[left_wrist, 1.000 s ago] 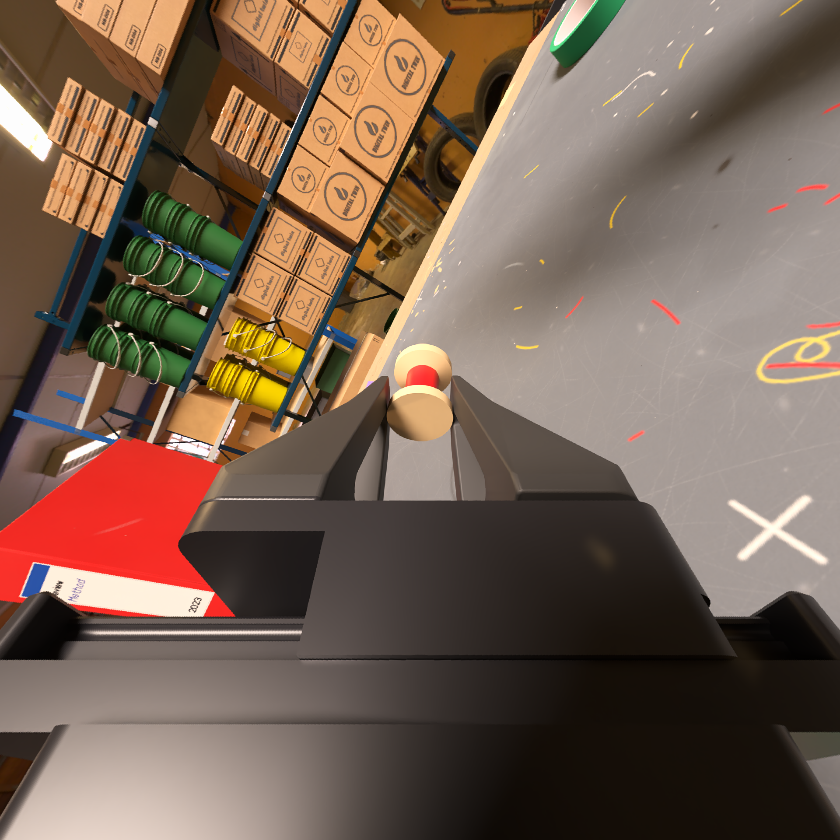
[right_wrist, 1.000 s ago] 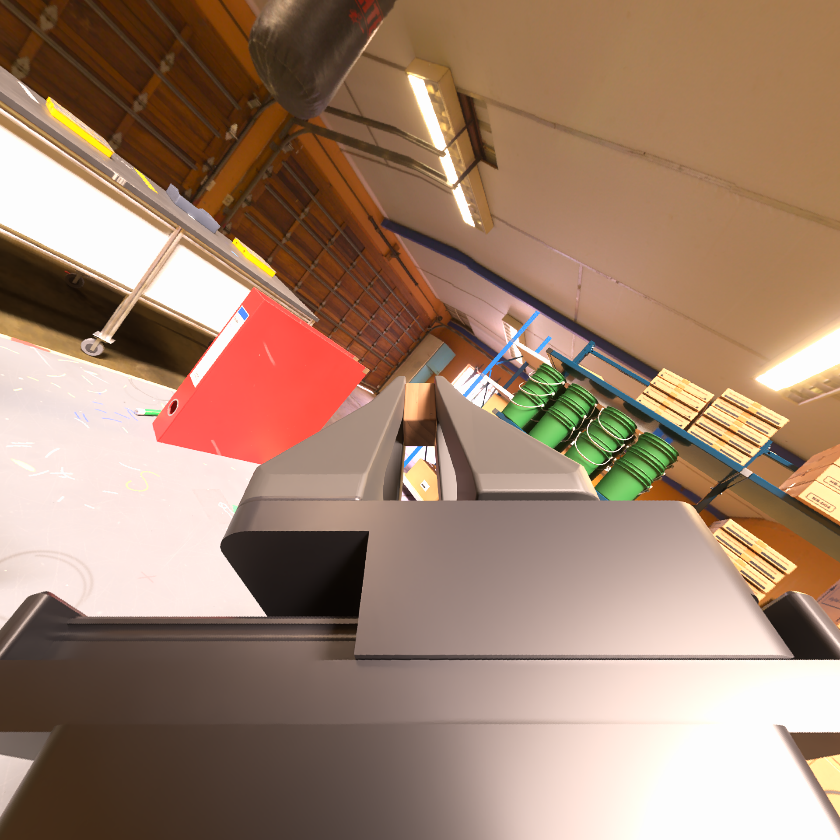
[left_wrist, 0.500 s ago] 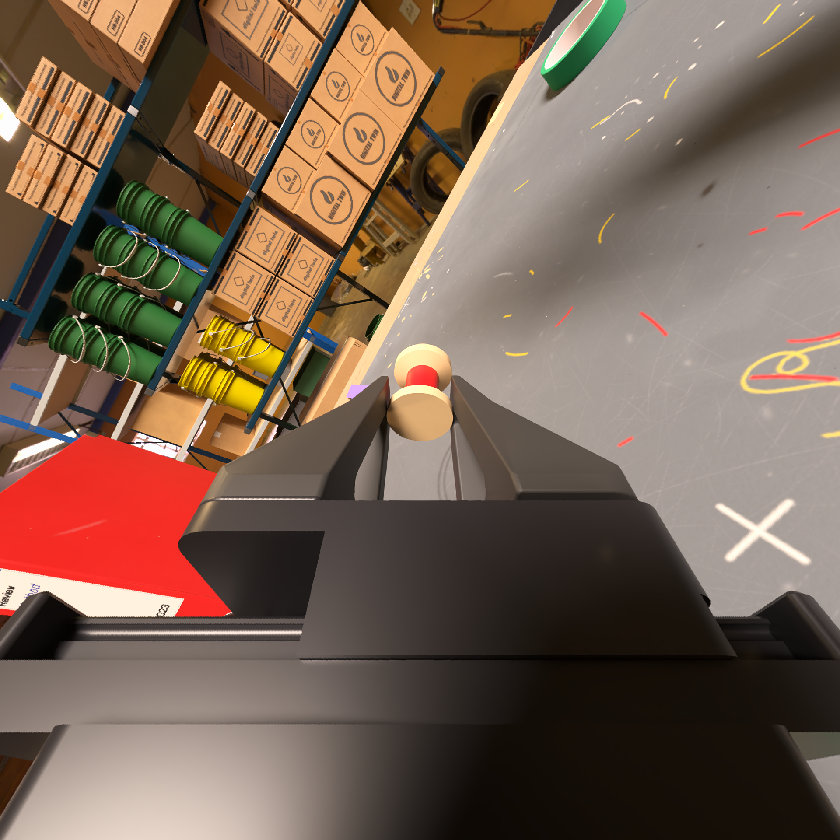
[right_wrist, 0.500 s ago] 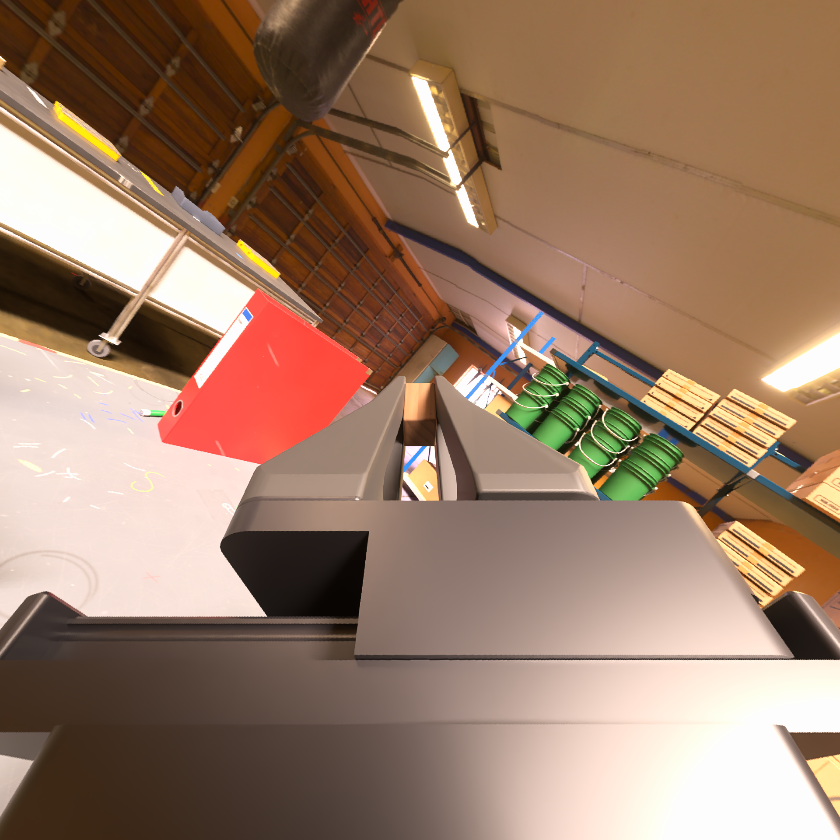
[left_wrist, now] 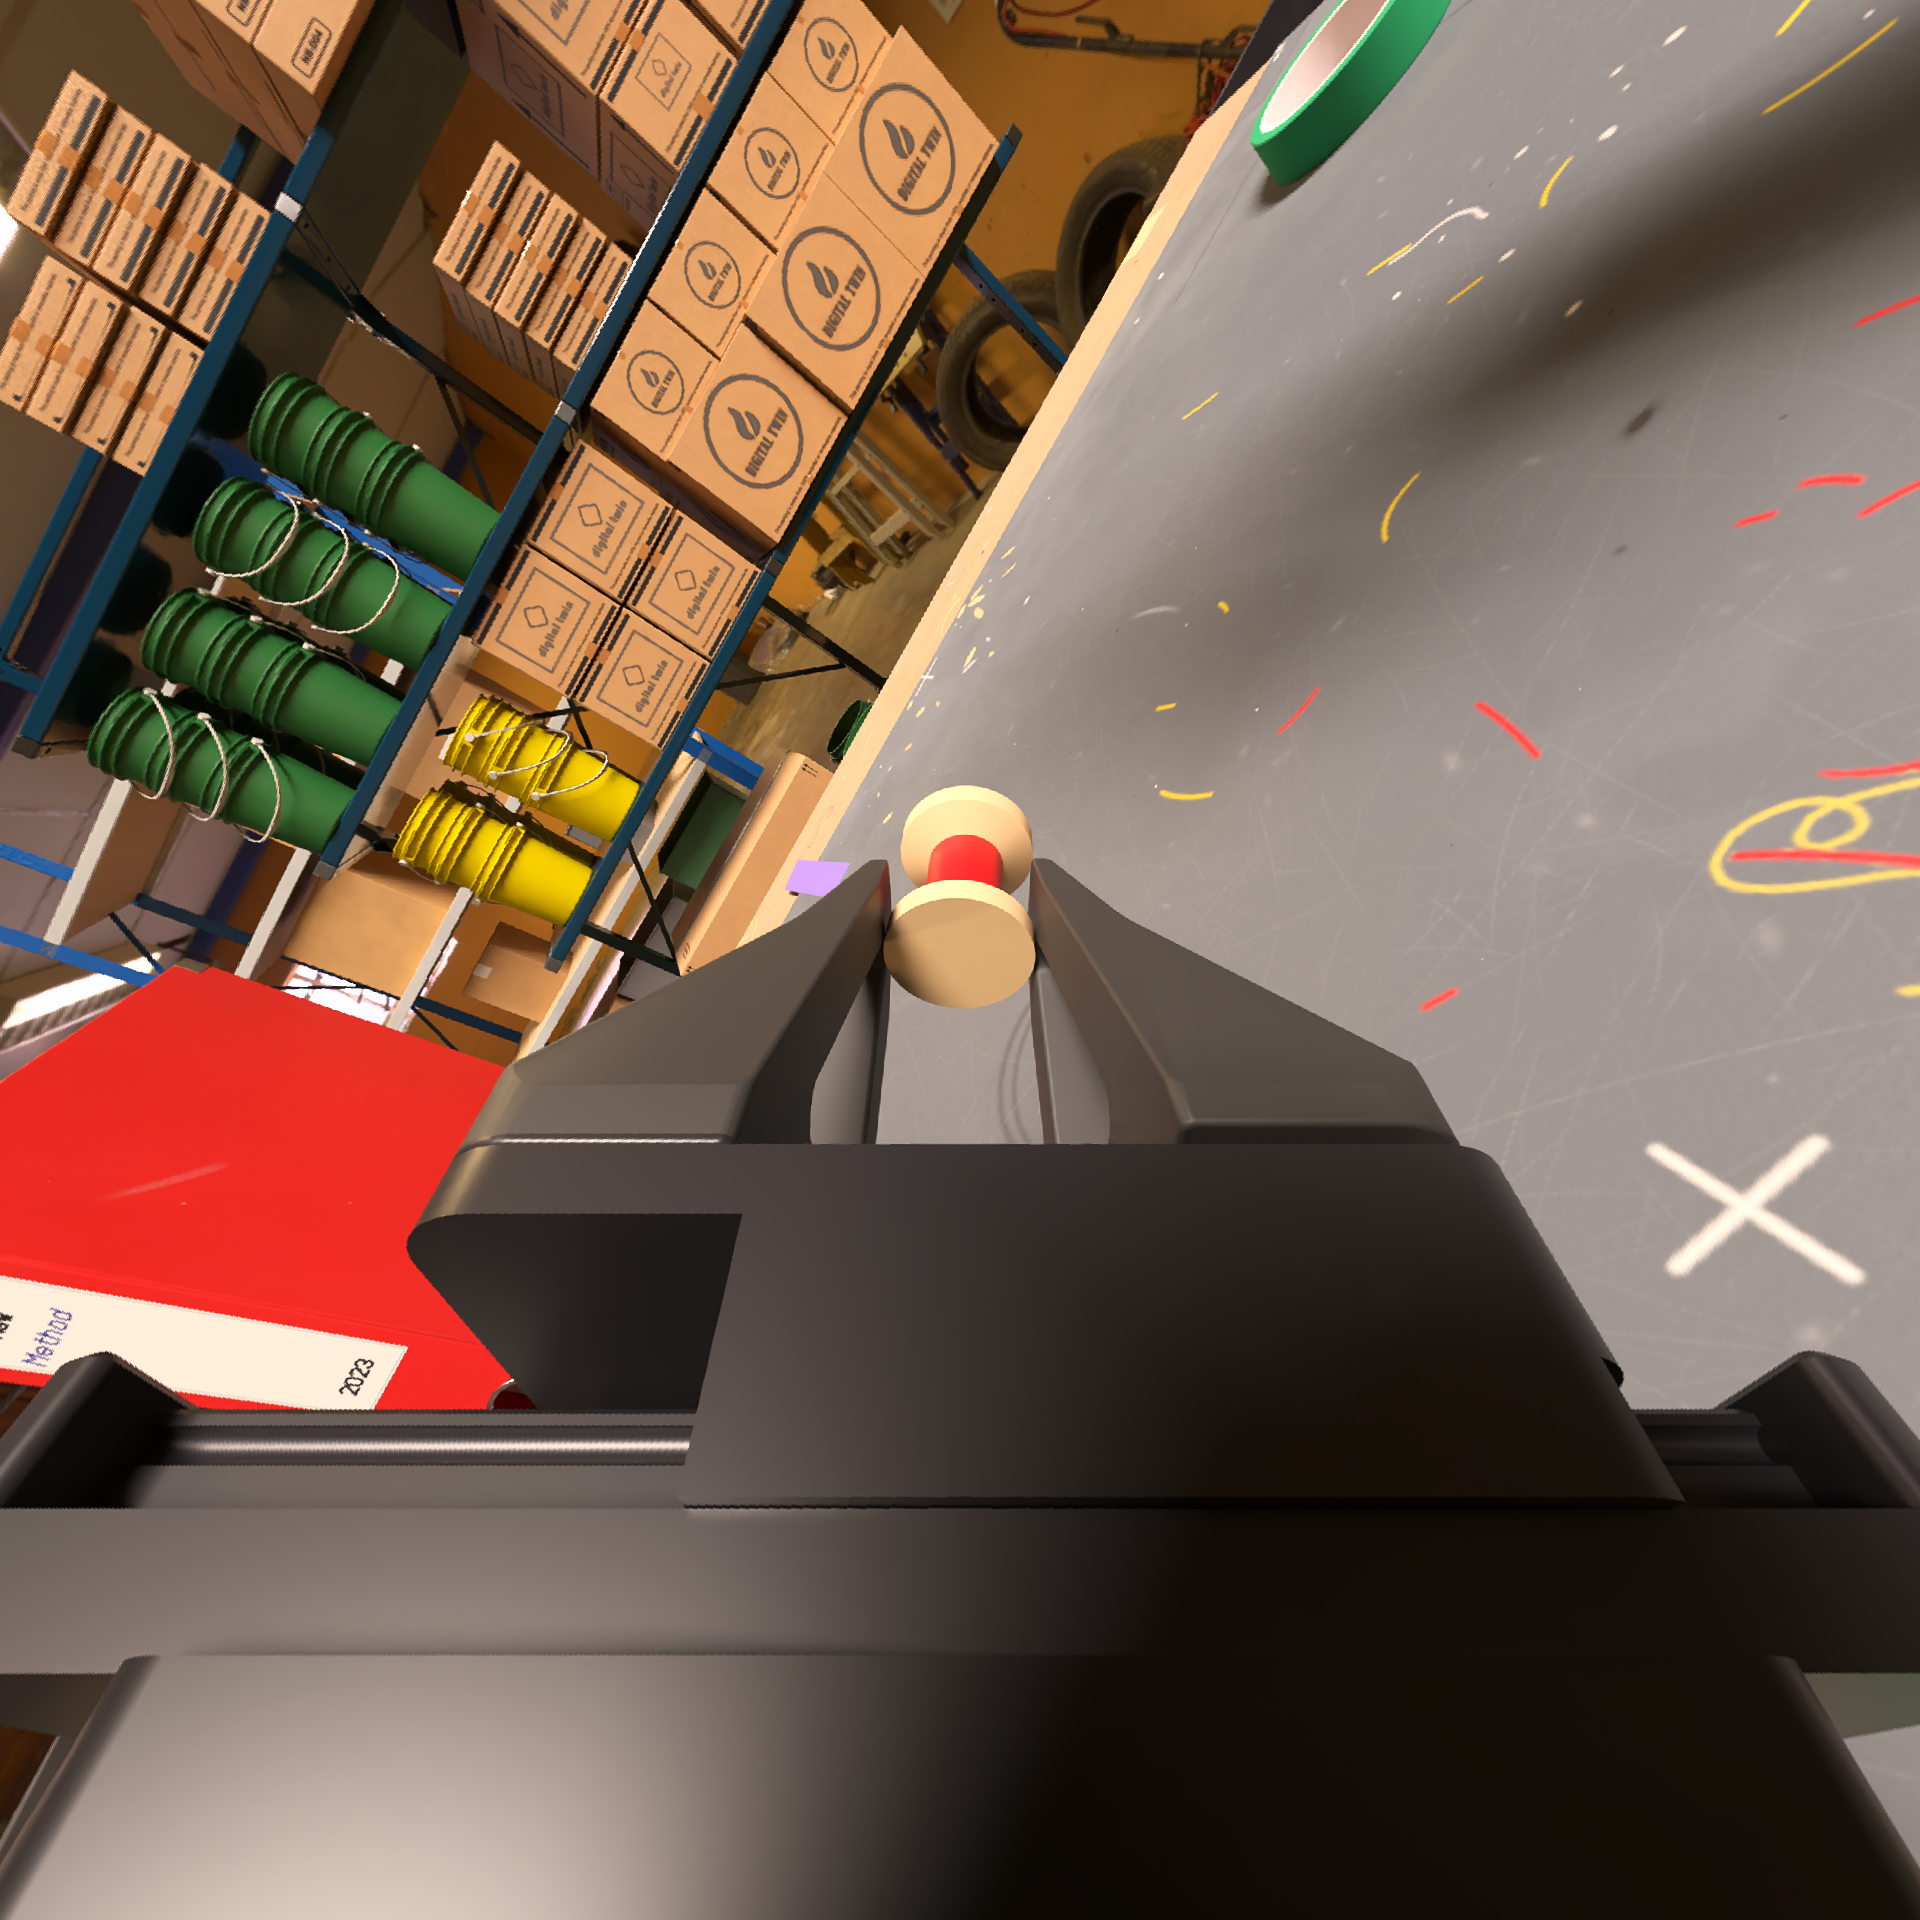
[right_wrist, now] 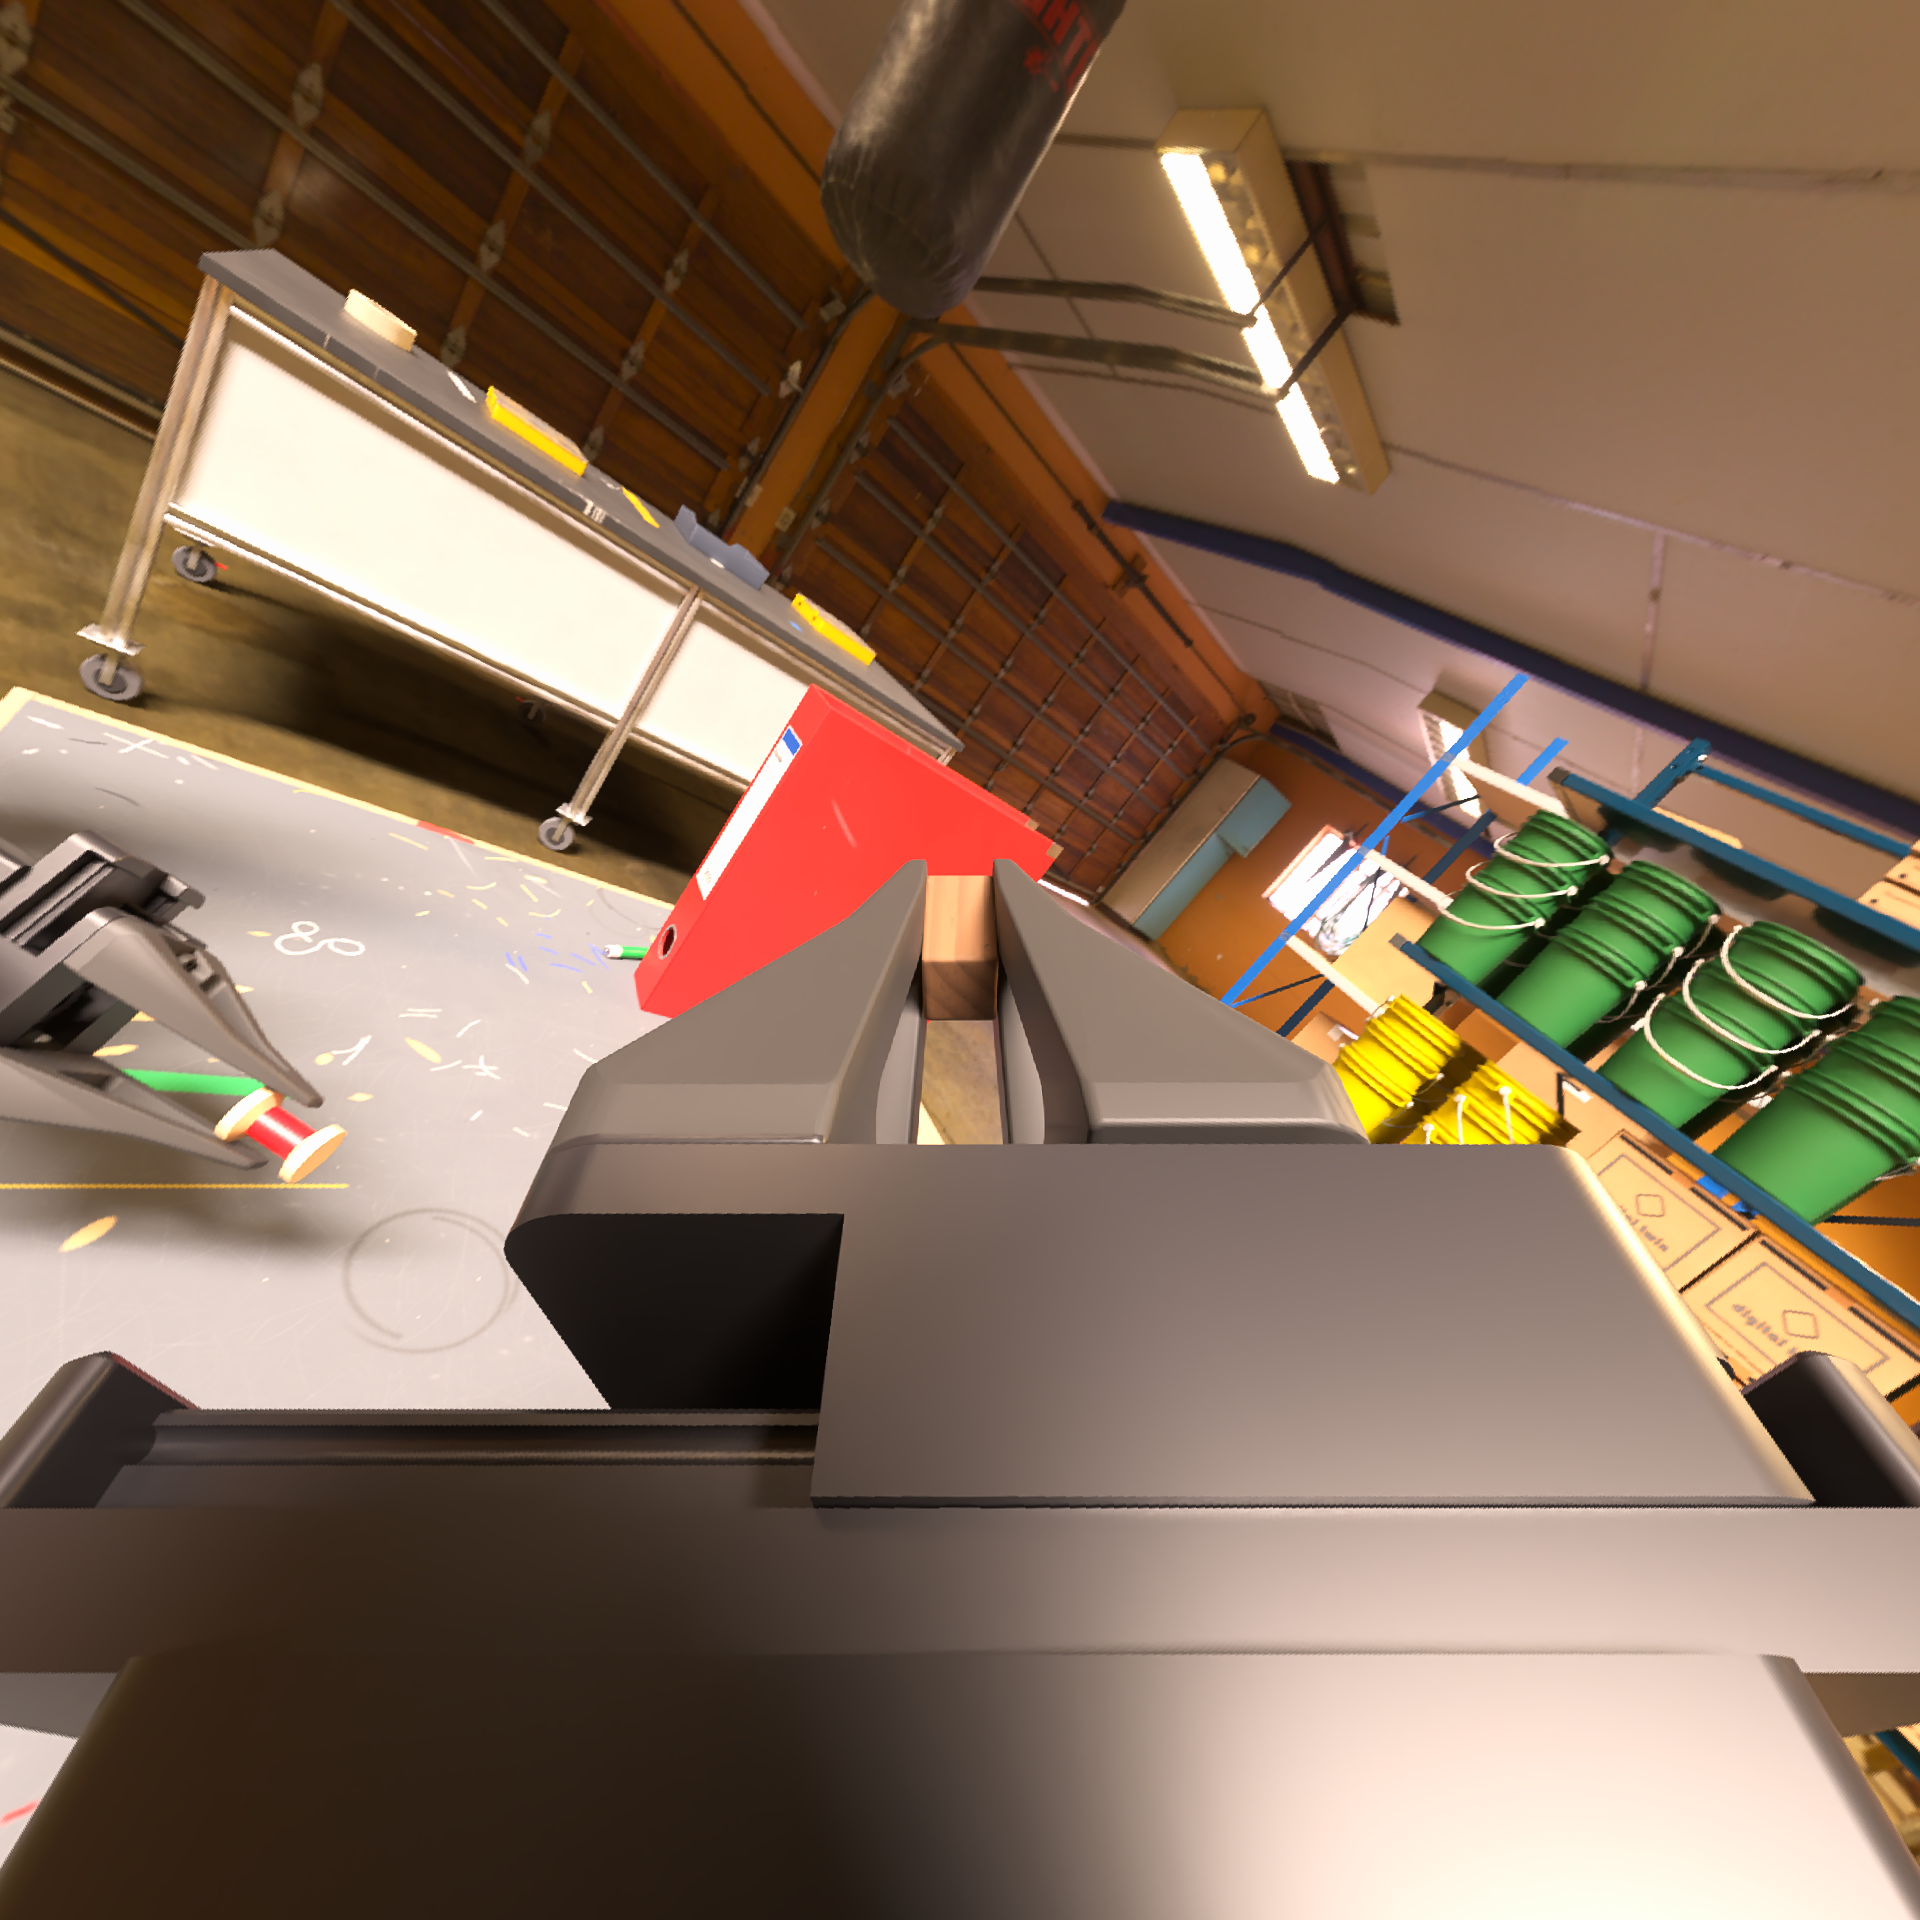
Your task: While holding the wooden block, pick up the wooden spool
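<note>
Spool (left_wrist: pixel 966 899), red core, tan flanges, pinched between left gripper (left_wrist: pixel 961 883) fingertips, lifted off the grey table (left_wrist: pixel 1455 623); seen too in right wrist view (right_wrist: pixel 278 1132) at 9 o'clock. Block (right_wrist: pixel 958 945) clamped in right gripper (right_wrist: pixel 958 883), raised. Red binder (right_wrist: pixel 831 852) at 11 o'clock of block. Green tape roll (left_wrist: pixel 1340 73) at 1 o'clock of spool, well apart.
</note>
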Robot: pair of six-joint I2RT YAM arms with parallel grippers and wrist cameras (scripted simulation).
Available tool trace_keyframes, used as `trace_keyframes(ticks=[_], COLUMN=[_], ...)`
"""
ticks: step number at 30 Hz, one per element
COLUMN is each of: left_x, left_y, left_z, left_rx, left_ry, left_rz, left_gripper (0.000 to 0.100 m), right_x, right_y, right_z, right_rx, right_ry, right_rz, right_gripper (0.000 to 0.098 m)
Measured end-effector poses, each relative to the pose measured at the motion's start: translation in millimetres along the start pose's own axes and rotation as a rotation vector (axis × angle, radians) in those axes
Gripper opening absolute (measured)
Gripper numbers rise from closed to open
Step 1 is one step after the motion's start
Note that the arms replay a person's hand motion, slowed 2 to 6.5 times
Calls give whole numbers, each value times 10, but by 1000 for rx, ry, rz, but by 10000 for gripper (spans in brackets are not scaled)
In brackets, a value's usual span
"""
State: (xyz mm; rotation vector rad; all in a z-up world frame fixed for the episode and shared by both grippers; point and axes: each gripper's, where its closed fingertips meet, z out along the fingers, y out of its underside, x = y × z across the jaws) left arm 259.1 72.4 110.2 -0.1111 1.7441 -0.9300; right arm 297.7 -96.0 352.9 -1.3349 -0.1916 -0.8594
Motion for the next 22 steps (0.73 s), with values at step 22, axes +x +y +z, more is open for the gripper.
trace_keyframes(ticks=[22], left_x=[272], left_y=[74], left_z=[-18], left_rx=[-92], left_ry=[80], left_rz=[461], left_gripper=[222], right_x=[18], right_y=[191], right_z=[69], right_rx=[-94], right_ry=[11], right_rz=[-34], right_gripper=[102])
